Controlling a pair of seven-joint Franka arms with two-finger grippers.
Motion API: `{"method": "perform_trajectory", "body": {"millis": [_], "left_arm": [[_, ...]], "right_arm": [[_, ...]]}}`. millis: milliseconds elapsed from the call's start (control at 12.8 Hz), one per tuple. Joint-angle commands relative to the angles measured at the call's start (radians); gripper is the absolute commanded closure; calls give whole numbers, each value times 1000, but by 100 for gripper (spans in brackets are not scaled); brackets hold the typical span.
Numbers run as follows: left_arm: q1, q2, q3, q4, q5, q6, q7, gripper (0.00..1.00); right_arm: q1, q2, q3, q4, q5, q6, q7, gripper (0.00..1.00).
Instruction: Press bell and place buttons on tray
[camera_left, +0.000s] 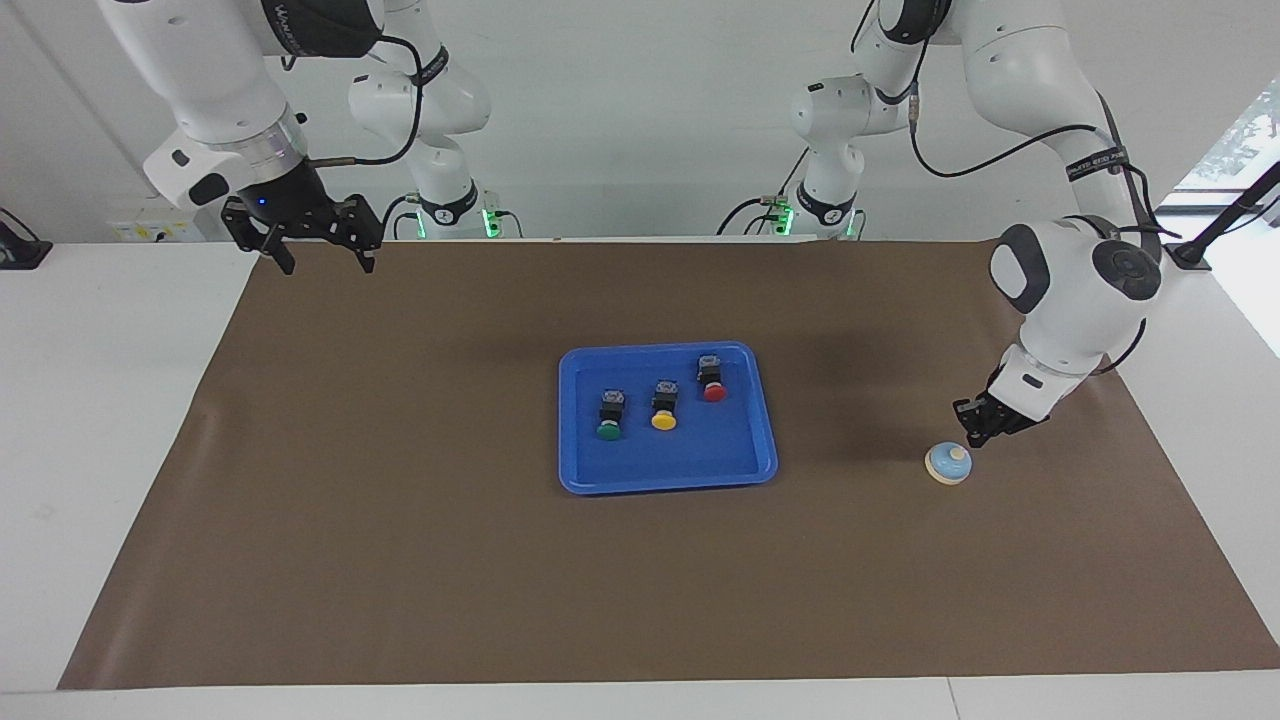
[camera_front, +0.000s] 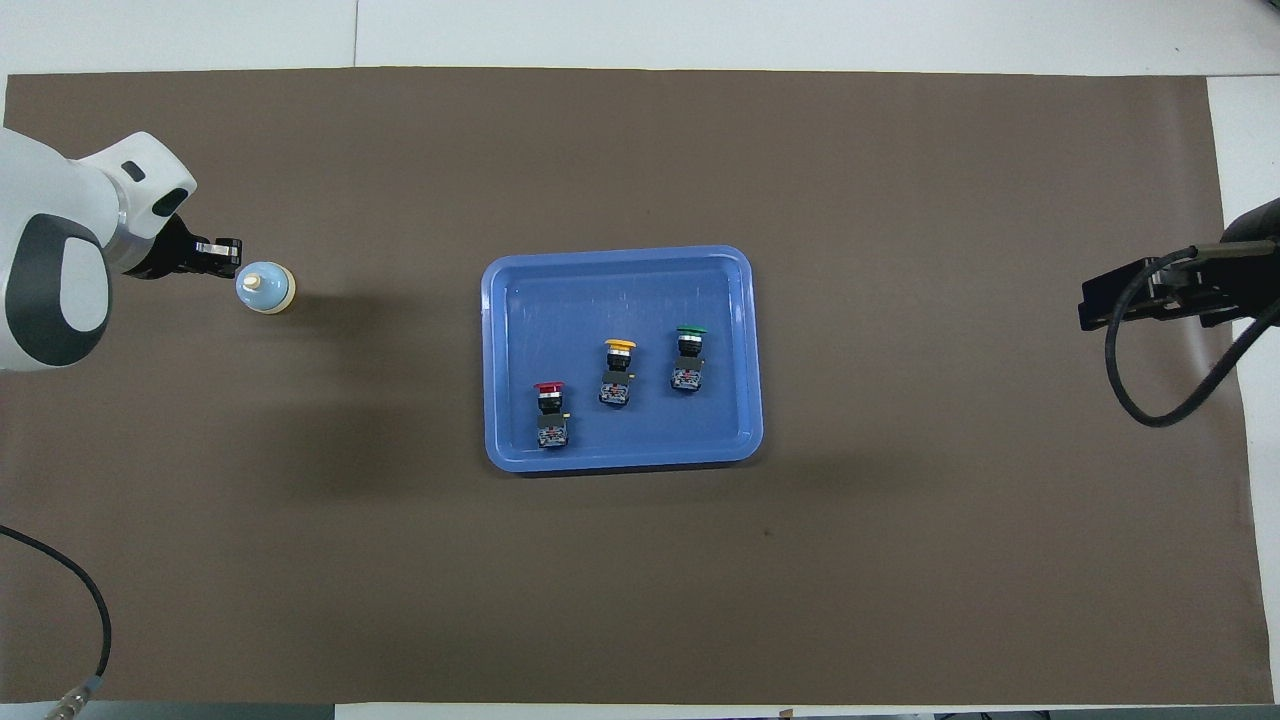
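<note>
The light-blue bell (camera_left: 948, 463) stands on the brown mat toward the left arm's end of the table; it also shows in the overhead view (camera_front: 265, 288). My left gripper (camera_left: 976, 434) is low, right beside the bell, with its fingers together and a small gap to the dome (camera_front: 226, 257). The blue tray (camera_left: 700, 455) lies mid-table (camera_front: 620, 290). In it lie the green button (camera_left: 610, 417), the yellow button (camera_left: 664, 407) and the red button (camera_left: 712, 380). My right gripper (camera_left: 320, 262) waits open and empty, raised over the mat's edge near its own base.
The brown mat (camera_left: 400, 520) covers most of the white table. A black cable (camera_front: 1150, 390) hangs from the right arm's wrist over the mat's edge. Another cable (camera_front: 90, 600) loops near the left arm's base.
</note>
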Motion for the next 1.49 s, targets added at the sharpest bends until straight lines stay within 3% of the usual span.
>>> {"method": "perform_trajectory", "body": {"millis": [0,705,941,1176,1254,1332,1411], "left_arm": [[-4,32,5,25,27,26,7,100],[-1,58,8,-61,30,108,1,100],[5,43,9,34,30,-22,2,100],[5,-39,9,103,27,-194,4,100],[5,-62,8,126,25,-258,2,73],[-3,-88,8,143,24,-314,2,37],[-6,-127,8,139,24,-349,2,14]], "right_arm": [[-25,-15,15,-16,10,-10,-20,0],[-24,-15,15,-16,10,-10,-20,0],[-24,-15,15,-16,10,-10,-20,0],[-25,-15,15,-16,10,-11,-20,0],[-24,-15,15,-16,10,-11,-20,0],[-25,-15,15,-16,10,-11,-20,0],[-24,-15,15,-16,10,-11,-20,0]]}}
